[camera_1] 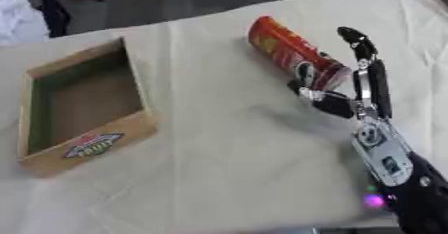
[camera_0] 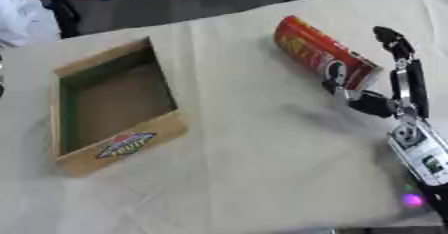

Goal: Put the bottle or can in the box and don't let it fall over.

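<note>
The red can is lying on the tabletop, right of the wooden box; the right hand is placed beside it, fingers kept open for grasping.

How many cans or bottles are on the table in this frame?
1. A red can lies on the cloth-covered table, right of the wooden box, with the right robot hand at its near end. None appear hidden.

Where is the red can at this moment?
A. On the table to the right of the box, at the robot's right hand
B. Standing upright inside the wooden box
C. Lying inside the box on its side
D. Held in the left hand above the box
A: the red can is on the table beside the right hand, apart from the wooden box, which holds nothing.
</note>
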Tool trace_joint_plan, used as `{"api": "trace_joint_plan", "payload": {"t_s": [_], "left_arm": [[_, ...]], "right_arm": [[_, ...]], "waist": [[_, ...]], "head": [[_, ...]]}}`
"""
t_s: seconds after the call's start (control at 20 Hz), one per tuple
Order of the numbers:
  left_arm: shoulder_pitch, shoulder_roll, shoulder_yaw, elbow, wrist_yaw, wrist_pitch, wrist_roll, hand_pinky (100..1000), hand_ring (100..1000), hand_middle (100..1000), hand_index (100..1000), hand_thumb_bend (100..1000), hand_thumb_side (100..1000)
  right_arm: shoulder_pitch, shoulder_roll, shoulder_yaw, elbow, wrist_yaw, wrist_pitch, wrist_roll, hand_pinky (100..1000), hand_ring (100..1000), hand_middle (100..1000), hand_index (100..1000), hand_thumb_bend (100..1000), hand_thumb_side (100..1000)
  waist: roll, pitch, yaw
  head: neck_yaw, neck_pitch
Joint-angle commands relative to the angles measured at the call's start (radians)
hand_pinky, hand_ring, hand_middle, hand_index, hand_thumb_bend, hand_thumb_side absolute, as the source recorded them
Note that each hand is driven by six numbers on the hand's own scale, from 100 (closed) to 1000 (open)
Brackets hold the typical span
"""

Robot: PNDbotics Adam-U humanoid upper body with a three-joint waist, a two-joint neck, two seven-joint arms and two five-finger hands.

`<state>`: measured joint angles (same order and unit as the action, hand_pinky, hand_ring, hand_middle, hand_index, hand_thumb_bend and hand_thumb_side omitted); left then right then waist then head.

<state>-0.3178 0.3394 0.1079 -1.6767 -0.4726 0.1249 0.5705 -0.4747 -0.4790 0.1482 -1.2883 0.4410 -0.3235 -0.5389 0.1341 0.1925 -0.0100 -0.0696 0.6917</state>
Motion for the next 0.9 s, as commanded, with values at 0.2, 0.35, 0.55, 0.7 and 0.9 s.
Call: {"api": "trace_joint_plan", "payload": {"t_s": [0.2, 0.35, 0.55, 0.7, 0.9], "left_arm": [[-0.015, 0.013, 0.004, -0.014, 0.006, -0.001, -0.003, 786, 850, 749, 735, 488, 680], [-0.016, 0.013, 0.004, -0.015, 0.006, -0.001, -0.003, 786, 850, 749, 735, 488, 680], [-0.017, 0.012, 0.003, -0.016, 0.006, -0.002, -0.004, 786, 850, 749, 735, 489, 680], [-0.018, 0.012, 0.003, -0.016, 0.007, -0.002, -0.004, 786, 851, 749, 735, 489, 680], [-0.018, 0.011, 0.003, -0.016, 0.007, -0.002, -0.005, 786, 851, 749, 735, 489, 680]], "right_arm": [[-0.019, -0.030, -0.004, 0.028, 0.000, -0.002, 0.017, 868, 867, 855, 894, 733, 374], [-0.024, -0.036, 0.000, 0.039, 0.005, -0.003, 0.031, 866, 866, 855, 896, 733, 381], [-0.031, -0.040, 0.003, 0.057, 0.017, -0.001, 0.053, 867, 866, 855, 896, 737, 391], [-0.036, -0.041, 0.002, 0.071, 0.023, 0.000, 0.065, 868, 867, 855, 896, 737, 398], [-0.040, -0.040, 0.002, 0.086, 0.025, 0.001, 0.078, 867, 866, 854, 897, 735, 406]], "waist": [[0.002, -0.005, 0.008], [0.002, -0.003, 0.012], [0.003, 0.000, 0.016], [0.003, 0.002, 0.018], [0.003, 0.005, 0.018]], "head": [[-0.008, -0.017], [-0.009, -0.019], [-0.011, -0.018], [-0.014, -0.020], [-0.015, -0.023]]}}
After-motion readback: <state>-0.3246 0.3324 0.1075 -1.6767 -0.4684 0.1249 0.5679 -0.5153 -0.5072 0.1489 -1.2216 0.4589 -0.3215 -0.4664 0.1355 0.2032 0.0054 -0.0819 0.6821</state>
